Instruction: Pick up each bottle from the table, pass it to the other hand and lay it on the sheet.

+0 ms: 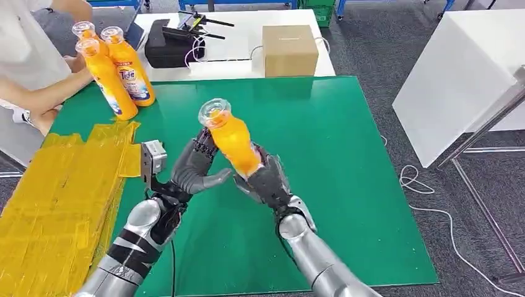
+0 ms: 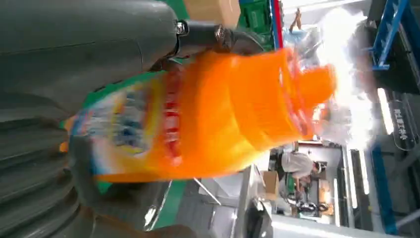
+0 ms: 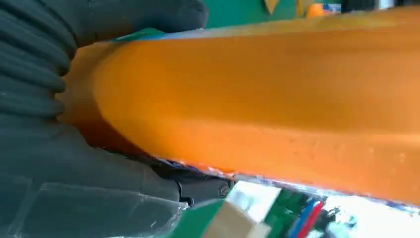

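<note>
An orange bottle (image 1: 232, 139) with a clear cap is held tilted above the green table (image 1: 347, 161), cap pointing up and away. My right hand (image 1: 267, 180) grips its lower end from the right; up close, the bottle (image 3: 267, 104) lies across that palm. My left hand (image 1: 197, 166) stands against the bottle's left side, fingers stretched up along it and thumb sticking out below, not closed round it. The labelled bottle (image 2: 208, 114) lies close before my left palm. The yellow sheet (image 1: 56, 198) covers the table's left part.
Three more orange bottles (image 1: 121, 71) stand at the table's far left corner, with a person's arm (image 1: 37, 93) reaching to them. A cardboard box (image 1: 289, 51) and a black case (image 1: 170, 44) sit on the white table behind. Another white table (image 1: 458, 74) stands at right.
</note>
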`<action>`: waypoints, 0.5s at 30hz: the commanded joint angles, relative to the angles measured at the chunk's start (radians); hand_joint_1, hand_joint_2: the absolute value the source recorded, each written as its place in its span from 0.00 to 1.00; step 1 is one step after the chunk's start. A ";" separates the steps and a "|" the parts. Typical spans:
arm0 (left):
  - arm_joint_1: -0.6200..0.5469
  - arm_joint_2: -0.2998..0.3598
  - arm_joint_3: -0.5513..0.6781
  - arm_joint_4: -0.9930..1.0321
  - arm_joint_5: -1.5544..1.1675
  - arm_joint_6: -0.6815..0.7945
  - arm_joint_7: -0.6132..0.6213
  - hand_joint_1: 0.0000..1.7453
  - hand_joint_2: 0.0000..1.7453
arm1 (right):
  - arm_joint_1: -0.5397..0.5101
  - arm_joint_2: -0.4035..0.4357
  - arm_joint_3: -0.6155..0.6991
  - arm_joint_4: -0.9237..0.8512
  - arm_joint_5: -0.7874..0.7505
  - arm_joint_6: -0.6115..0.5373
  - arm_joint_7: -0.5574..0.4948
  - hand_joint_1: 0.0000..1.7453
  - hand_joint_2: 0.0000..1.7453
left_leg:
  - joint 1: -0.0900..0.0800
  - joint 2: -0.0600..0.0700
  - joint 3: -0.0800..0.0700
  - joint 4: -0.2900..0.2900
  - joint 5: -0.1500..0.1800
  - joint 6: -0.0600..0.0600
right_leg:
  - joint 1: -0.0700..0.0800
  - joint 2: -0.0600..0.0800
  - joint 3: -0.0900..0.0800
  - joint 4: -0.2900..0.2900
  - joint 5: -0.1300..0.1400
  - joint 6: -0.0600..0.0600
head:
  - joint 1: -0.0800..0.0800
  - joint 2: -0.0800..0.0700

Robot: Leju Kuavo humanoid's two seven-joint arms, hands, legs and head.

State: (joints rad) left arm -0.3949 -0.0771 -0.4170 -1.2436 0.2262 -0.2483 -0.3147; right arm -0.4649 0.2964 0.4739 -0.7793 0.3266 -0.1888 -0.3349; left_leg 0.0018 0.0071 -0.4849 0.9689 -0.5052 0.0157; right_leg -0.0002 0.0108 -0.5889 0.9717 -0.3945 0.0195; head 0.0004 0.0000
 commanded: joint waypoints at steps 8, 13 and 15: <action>-0.079 -0.019 -0.082 0.106 -0.031 0.009 0.009 0.00 1.00 | -0.057 -0.006 0.200 0.078 0.027 0.002 0.017 1.00 1.00 | 0.001 -0.004 0.002 0.000 -0.001 -0.001 | 0.001 -0.004 0.003 -0.001 -0.001 0.000 | 0.000 0.000; -0.079 -0.019 -0.082 0.106 -0.031 0.009 0.009 0.00 1.00 | -0.057 -0.006 0.200 0.078 0.027 0.002 0.017 1.00 1.00 | 0.001 -0.003 0.003 0.000 -0.001 -0.001 | 0.001 -0.004 0.004 -0.001 -0.001 0.000 | 0.000 0.000; -0.080 -0.019 -0.083 0.107 -0.034 0.012 0.009 0.00 1.00 | -0.058 -0.007 0.213 0.079 0.041 -0.006 0.018 1.00 1.00 | 0.001 -0.003 0.001 0.000 -0.001 -0.001 | 0.001 -0.003 0.002 -0.001 -0.001 0.000 | 0.000 0.000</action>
State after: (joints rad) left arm -0.4134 -0.0828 -0.4326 -1.2097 0.1953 -0.2399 -0.3132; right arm -0.4725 0.3029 0.5871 -0.7595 0.3426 -0.1923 -0.3128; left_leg 0.0015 0.0070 -0.4846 0.9690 -0.5052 0.0157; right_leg -0.0004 0.0106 -0.5891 0.9715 -0.3945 0.0195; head 0.0004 0.0000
